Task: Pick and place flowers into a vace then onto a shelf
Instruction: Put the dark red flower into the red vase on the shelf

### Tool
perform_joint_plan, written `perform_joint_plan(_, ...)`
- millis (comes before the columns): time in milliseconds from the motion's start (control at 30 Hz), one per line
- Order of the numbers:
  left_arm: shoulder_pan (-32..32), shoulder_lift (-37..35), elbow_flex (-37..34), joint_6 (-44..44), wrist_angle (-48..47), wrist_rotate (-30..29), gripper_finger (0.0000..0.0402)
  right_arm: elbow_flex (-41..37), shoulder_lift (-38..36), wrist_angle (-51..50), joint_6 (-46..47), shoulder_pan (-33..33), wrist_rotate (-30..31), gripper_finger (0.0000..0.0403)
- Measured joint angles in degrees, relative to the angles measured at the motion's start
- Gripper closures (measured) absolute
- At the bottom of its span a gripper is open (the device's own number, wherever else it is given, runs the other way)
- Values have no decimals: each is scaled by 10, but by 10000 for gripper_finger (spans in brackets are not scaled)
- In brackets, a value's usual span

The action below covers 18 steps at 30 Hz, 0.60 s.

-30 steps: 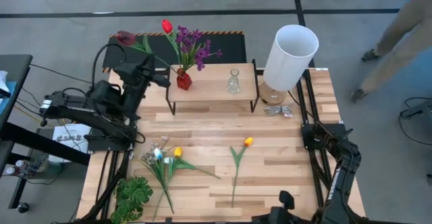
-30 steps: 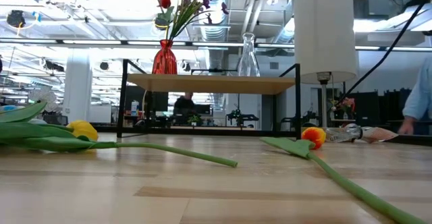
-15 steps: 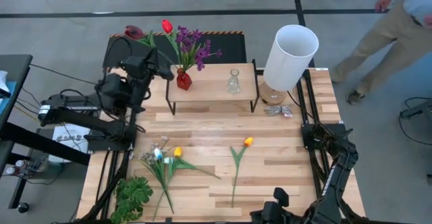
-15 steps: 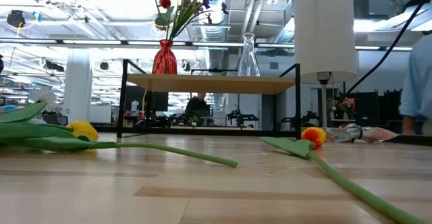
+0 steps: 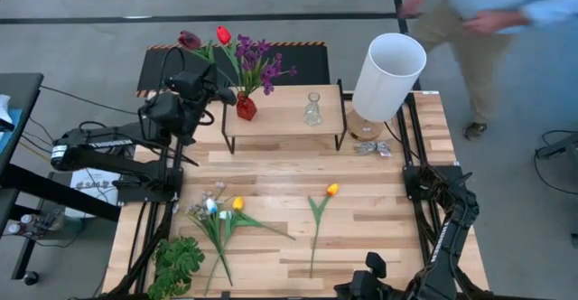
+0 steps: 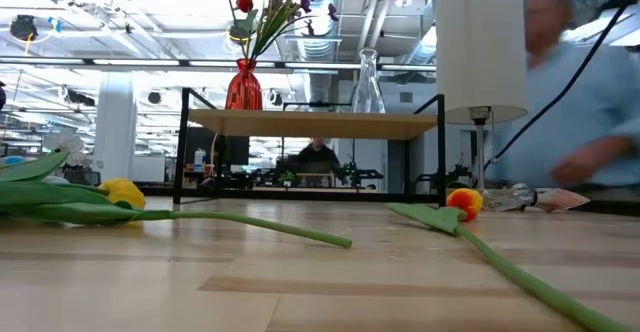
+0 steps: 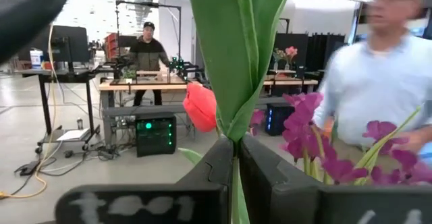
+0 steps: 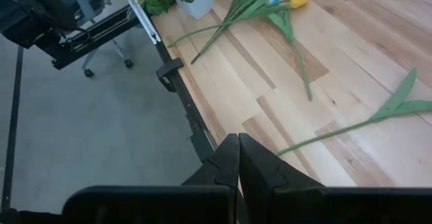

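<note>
Maroon tulip [image 5: 189,40]: dark bloom, green stem clamped in left gripper [image 7: 235,158].

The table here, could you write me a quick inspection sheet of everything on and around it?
Surface: wooden table, mostly bare.
Job's things: shelf carries a red vase with red and purple flowers and an empty glass vase; orange tulip and a flower bunch lie flat.
Clutter: white lampshade, leafy plant.
Grippers: left gripper shut on a maroon tulip beside the red vase; right gripper shut, empty, at the near edge.
Cables: dark cables by the left arm.
Surroundings: a person walks past.
</note>
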Motion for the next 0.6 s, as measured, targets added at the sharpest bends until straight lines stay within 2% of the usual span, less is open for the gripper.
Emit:
perform_joint_plan(267, 26, 0, 0, -51, -81, 34, 401, 0, 0, 0, -12, -4, 0, 402)
perform_joint_plan(600, 48, 2, 0, -79, -123, 96, 401, 0, 0, 0, -16, -9, 0, 402)
